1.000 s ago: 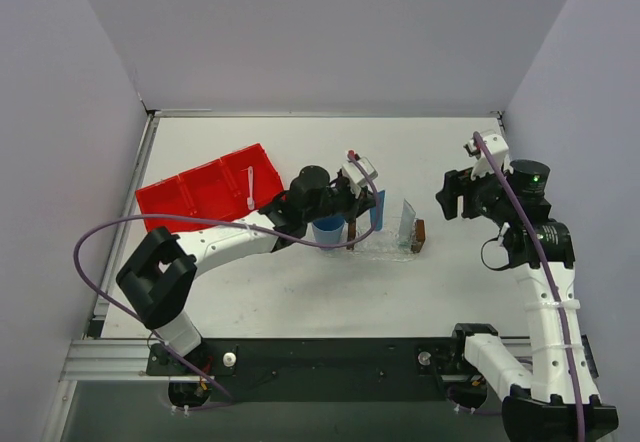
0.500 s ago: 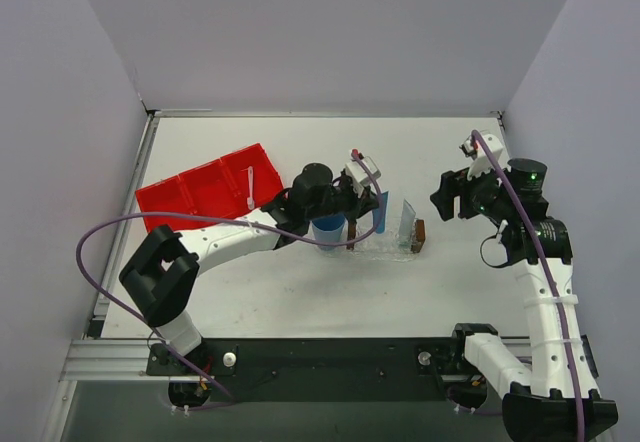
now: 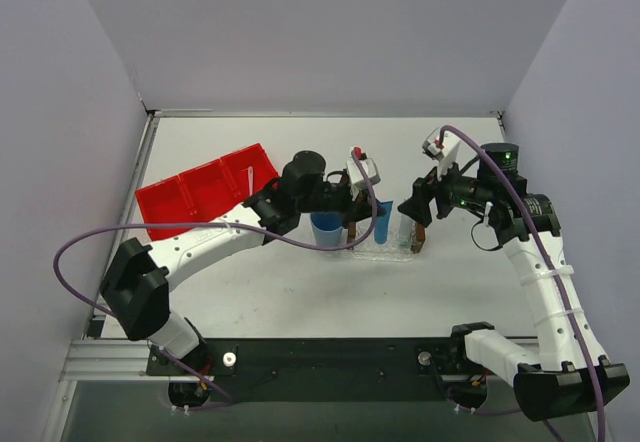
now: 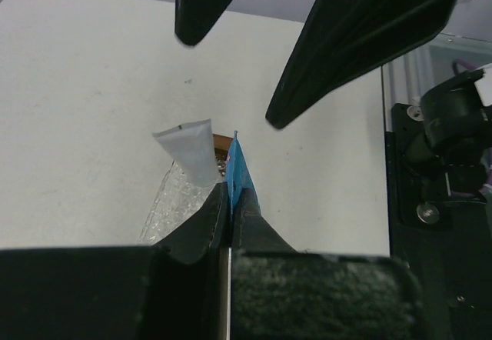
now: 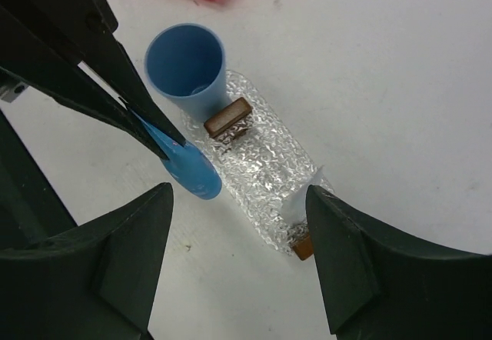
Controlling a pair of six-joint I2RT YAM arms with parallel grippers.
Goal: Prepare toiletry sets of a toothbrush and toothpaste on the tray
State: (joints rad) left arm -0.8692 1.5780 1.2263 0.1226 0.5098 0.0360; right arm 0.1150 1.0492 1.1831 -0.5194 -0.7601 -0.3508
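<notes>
My left gripper [image 3: 366,212] is shut on the bright blue toothpaste tube [image 3: 380,220] and holds it upright over the clear tray [image 3: 385,250], which has a brown block [image 3: 420,234] at each short end. The tube also shows in the left wrist view [image 4: 237,172] and the right wrist view [image 5: 188,171]. The whitish toothpaste tube [image 3: 405,224] stands at the tray's right end [image 5: 307,205]. My right gripper [image 3: 415,209] is open and empty above that end [image 5: 238,255]. A white toothbrush [image 3: 249,184] lies in the red bin [image 3: 200,194].
A round blue cup [image 3: 327,230] stands on the left end of the tray, next to its left brown block [image 5: 228,118]. The red bin sits at the back left. The two grippers are close together over the tray.
My right gripper has swung left from the table's right side to just above the tray's right end. My left gripper has kept hold of the blue tube, shifting it slightly.
</notes>
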